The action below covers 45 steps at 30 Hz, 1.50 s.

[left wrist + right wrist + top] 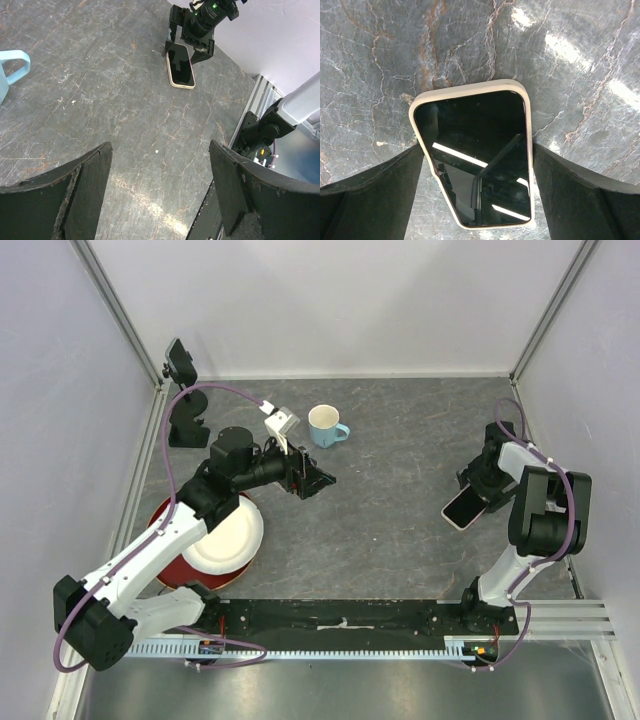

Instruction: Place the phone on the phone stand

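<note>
Grey marbled table [400, 440] fills the white-walled cell, and the mug [325, 425] near its far middle serves as marker. Well to the right of the mug and nearer the arm bases, the phone [459, 511] lies screen-up in a cream case. The right gripper [474, 494] straddles it, jaws still wide open about its two long edges, so the phone is not yet gripped while resting on the table. Just on the near side of the mug, the left gripper [313, 480] hovers with jaws spread wide and nothing between them. Far to the left of the mug, by the back-left corner, is the phone stand [186, 425], or what I take for it: a black hinged piece, small and dark in the overhead view. Nothing sits on it. The grasp is not yet made. Lifting the phone, carrying it leftward past the mug and setting it on the stand are all left to do.
</note>
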Tool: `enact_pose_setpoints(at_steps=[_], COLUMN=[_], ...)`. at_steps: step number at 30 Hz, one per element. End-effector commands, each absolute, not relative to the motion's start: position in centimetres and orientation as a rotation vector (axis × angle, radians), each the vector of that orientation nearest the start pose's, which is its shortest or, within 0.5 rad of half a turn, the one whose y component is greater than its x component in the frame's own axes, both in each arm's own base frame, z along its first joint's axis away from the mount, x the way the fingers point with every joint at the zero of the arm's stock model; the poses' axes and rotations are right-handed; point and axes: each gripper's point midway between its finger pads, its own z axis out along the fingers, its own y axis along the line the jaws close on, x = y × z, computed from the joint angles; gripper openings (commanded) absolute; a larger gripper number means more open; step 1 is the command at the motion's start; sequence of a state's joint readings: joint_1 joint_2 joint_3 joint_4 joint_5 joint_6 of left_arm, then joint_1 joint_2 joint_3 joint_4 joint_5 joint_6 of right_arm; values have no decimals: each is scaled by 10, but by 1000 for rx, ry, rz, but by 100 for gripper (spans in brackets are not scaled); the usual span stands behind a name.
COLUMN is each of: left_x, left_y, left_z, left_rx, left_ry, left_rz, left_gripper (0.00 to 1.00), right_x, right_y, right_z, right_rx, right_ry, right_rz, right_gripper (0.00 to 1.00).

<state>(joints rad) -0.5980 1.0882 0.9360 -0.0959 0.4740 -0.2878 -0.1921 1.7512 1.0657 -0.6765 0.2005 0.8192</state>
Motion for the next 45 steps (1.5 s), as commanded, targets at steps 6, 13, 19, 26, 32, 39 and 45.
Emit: enact_pose_setpoints(at_steps=[6, 13, 19, 26, 32, 39, 45], left_x=[247, 249, 250, 254, 260, 265, 252], left_y=[-278, -279, -279, -277, -279, -287, -305], left_z=[280, 276, 273, 271, 263, 242, 223], left_rx=[646, 645, 643, 619, 576, 569, 663], left_ry=[1794, 1805, 1815, 1827, 1884, 1991, 2048], left_rz=[-1033, -1029, -1023, -1010, -1042, -1188, -1348], left_gripper=[84, 84, 84, 84, 94, 97, 89], right_x=[270, 287, 330, 341, 301, 269, 256], right_y=[-42, -44, -13, 71, 165, 221, 243], right_z=[-32, -12, 58, 136, 183, 200, 212], right_rx=[1561, 1435, 833, 96, -354, -586, -652], right_ry=[2590, 2576, 2431, 2189, 1891, 1840, 1822], right_rz=[-196, -167, 57, 166, 247, 325, 350], right_gripper=[56, 0, 0, 0, 0, 0, 0])
